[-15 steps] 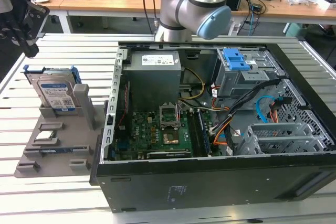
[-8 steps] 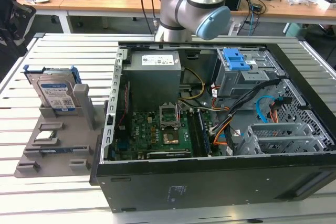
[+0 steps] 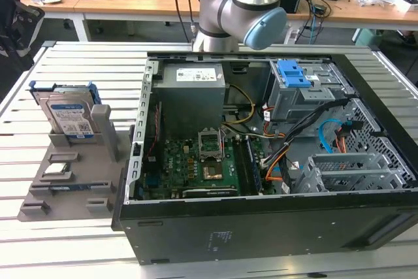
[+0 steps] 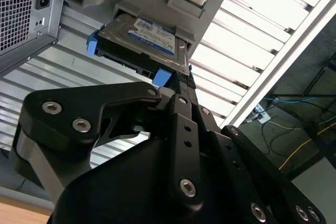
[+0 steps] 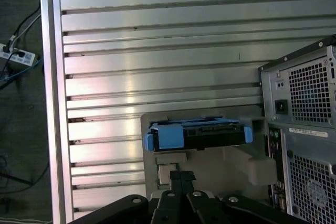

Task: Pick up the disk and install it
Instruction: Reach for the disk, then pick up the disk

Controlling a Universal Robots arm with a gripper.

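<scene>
The disk (image 3: 68, 115) stands on edge in a grey holder (image 3: 65, 184) on the slatted table, at the exterior view's left. It is a silver drive with a white-and-blue label, framed by a blue bracket. Both wrist views look onto it: the disk (image 4: 144, 38) shows its label face, and the disk (image 5: 210, 135) shows its dark edge. My black gripper (image 5: 181, 174) hangs some way off the disk, over the holder, touching nothing. Its fingertips meet at the gripper (image 4: 181, 81) tip, so it is shut with nothing held.
An open computer case (image 3: 366, 240) lies beside the holder, with a grey drive bay and blue latch (image 3: 292, 73) at its far right corner. A small square processor chip (image 3: 57, 168) rests on the holder in front of the disk. Desks and cables stand behind the table.
</scene>
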